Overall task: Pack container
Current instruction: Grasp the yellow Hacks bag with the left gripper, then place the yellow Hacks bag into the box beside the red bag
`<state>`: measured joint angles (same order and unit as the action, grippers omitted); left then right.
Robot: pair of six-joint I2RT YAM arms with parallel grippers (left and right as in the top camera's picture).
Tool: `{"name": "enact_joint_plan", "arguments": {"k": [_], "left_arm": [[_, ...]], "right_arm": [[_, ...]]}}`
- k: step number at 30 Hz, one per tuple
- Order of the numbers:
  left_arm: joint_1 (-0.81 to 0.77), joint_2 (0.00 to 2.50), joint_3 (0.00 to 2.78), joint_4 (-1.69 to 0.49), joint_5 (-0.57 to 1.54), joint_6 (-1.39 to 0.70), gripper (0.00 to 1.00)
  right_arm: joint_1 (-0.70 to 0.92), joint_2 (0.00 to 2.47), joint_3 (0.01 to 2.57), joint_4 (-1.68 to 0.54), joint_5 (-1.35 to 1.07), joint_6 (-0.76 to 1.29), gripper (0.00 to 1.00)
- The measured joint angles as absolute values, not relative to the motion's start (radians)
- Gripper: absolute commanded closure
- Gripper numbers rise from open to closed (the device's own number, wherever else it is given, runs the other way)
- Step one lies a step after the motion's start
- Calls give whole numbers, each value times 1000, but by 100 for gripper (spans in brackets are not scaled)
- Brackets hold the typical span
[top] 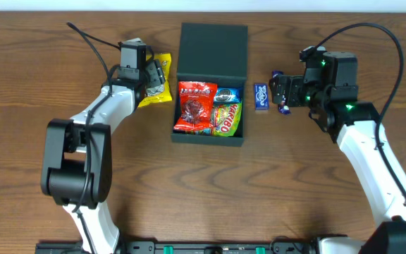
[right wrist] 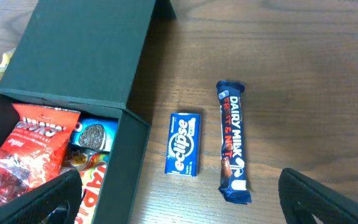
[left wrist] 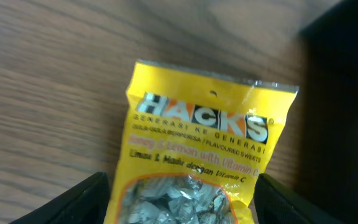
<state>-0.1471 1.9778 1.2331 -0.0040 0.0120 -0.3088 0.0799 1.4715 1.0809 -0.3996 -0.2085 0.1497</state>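
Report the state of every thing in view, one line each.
container: open, lid back, snack packets inside.
Hacks packet: sealed, flat on the table, outside the container.
Eclipse box: closed, flat on the table.
Dairy Milk bar: wrapped, flat on the table.
left gripper: open, straddling the Hacks packet.
right gripper: open, empty.

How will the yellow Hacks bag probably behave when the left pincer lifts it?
The yellow Hacks bag looks like thin film, so it will likely flop and sag. Loose wrapped sweets show through its window; their weight may shift downward. Its glossy surface might slip in the left pincer.
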Motion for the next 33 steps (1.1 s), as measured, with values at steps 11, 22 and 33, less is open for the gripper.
{"name": "enact_joint_plan", "arguments": {"k": [11, 22, 33], "left_arm": [[-146, 2057, 1233, 6, 46, -289, 61], [-146, 2049, 1260, -9, 37, -279, 94], [-148, 1804, 1254, -79, -38, -192, 94]], "right_arm": [[80, 1472, 1081, -401, -208, 150, 1], [80, 1472, 1081, -402, -208, 150, 1], [80, 1472, 1081, -402, -196, 150, 1]]}}
